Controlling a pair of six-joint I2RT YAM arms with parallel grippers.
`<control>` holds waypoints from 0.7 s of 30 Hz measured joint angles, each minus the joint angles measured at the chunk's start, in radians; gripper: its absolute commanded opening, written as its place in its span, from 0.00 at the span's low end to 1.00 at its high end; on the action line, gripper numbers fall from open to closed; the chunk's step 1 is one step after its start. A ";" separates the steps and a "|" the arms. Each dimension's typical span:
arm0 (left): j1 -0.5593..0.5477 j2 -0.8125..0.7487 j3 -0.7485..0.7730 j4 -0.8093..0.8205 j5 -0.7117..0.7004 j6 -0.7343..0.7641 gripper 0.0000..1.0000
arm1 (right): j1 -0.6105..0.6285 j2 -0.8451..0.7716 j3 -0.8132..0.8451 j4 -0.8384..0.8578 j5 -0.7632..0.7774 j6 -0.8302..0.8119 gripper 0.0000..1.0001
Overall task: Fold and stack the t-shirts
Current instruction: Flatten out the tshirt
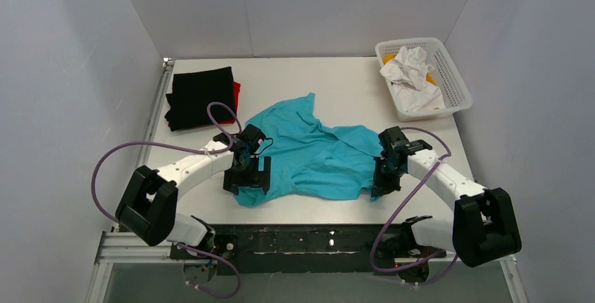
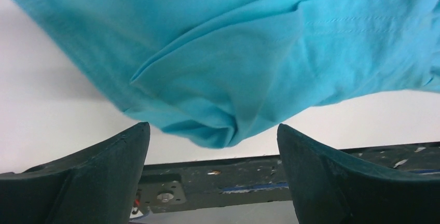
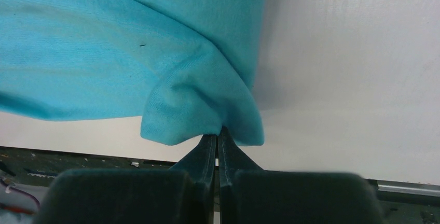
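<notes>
Right gripper [image 3: 218,137]: clamped on the turquoise t-shirt [image 3: 104,53] edge. Left gripper [image 2: 211,128]: jaws apart, cloth contact unclear. Black t-shirt [image 1: 200,97] hides most of red t-shirt [image 1: 236,92].

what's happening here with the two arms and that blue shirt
Two robot arms are working on a crumpled turquoise t-shirt on the table. The right pincer is shut on a bunched bit of its near right edge. The left pincer is open at the near left corner, not yet gripping. A folded black t-shirt lies on a red t-shirt at the far left; a white basket with white cloth stands far right.
</notes>
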 measured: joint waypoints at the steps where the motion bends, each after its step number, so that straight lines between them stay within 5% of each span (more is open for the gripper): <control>1: 0.000 0.020 0.007 0.009 0.008 -0.008 0.86 | 0.000 0.000 0.000 0.000 0.000 0.000 0.01; 7: 0.000 0.127 0.032 0.065 0.049 -0.055 0.81 | 0.005 0.000 0.000 0.000 0.001 0.000 0.01; 21: 0.002 0.110 -0.006 0.216 0.102 -0.154 0.75 | 0.006 0.000 0.000 0.000 0.003 0.000 0.01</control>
